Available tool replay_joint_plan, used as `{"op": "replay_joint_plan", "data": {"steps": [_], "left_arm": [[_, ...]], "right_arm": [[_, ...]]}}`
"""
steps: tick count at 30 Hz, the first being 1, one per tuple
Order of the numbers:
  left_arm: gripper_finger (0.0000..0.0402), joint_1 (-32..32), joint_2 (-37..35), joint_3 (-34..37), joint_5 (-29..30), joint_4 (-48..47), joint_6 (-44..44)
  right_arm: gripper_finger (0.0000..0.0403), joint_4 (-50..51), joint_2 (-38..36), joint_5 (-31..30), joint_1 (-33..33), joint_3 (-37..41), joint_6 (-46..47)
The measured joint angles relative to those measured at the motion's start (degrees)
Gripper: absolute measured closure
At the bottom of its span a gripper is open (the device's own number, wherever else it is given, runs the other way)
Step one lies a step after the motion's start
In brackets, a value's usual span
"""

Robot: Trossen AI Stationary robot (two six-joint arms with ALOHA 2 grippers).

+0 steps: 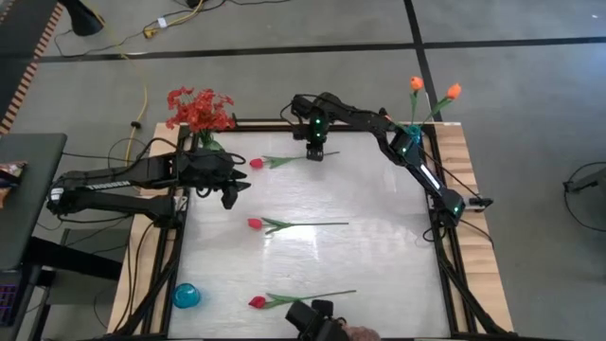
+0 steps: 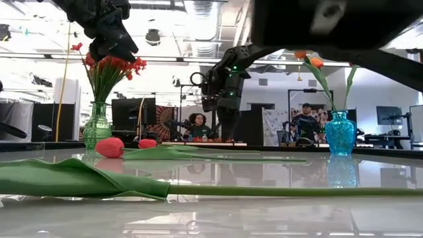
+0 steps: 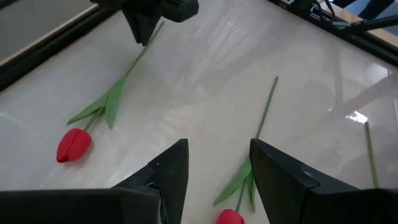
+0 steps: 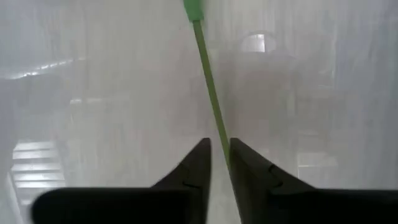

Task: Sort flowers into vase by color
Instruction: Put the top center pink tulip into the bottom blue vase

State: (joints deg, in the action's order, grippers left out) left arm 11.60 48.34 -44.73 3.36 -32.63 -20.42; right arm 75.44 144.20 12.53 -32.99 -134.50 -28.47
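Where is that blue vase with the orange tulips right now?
In the high view, the blue vase stands at the table's far right corner, beside the right arm, with two orange tulips in it. The green vase of red flowers is at the far left corner.

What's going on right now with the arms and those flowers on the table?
Right gripper pinched on the far tulip's stem, tip end. Left gripper open, hovering near the red-flower vase. Two more tulips lie on the table. Nothing in the way.

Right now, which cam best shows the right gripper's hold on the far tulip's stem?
Right wrist view: the right gripper pinches the stem. High view shows it over the stem's end; left wrist, from afar; low, no contact visible.
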Motion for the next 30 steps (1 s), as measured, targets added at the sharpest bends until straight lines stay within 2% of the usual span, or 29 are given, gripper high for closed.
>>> {"op": "replay_joint_plan", "data": {"steps": [6,8,10,14,17,20,25,30], "left_arm": [[0.0244,0.0,0.0,0.0,-0.1,0.0,2.4],[0.0244,0.0,0.0,0.0,0.0,0.1,3.2],[0.0244,0.0,0.0,0.0,0.2,0.0,3.7],[0.0244,0.0,0.0,0.0,0.5,0.0,3.2],[0.0244,0.0,0.0,0.0,0.5,0.0,2.8],[0.0244,0.0,0.0,0.0,0.6,0.0,2.8],[0.0244,0.0,0.0,0.0,3.5,0.3,2.8],[0.0244,0.0,0.0,0.0,4.5,0.6,2.8]], "right_arm": [[0.0229,2.4,-0.2,-2.5,-1.0,0.0,0.2],[0.0208,2.5,-0.2,-4.7,-1.3,0.0,0.2],[0.0200,2.1,-0.2,-4.2,-1.6,0.0,0.4],[0.0210,2.2,-0.4,-1.8,-2.0,0.1,1.1],[0.0225,1.2,-3.6,1.2,-1.5,3.8,1.0],[0.0240,-3.1,-9.6,0.0,-0.5,11.3,-1.4],[0.0257,-15.8,-16.7,-3.6,0.4,23.0,-6.9],[0.0259,-21.2,-17.8,-3.7,0.9,27.1,-8.0]]}}
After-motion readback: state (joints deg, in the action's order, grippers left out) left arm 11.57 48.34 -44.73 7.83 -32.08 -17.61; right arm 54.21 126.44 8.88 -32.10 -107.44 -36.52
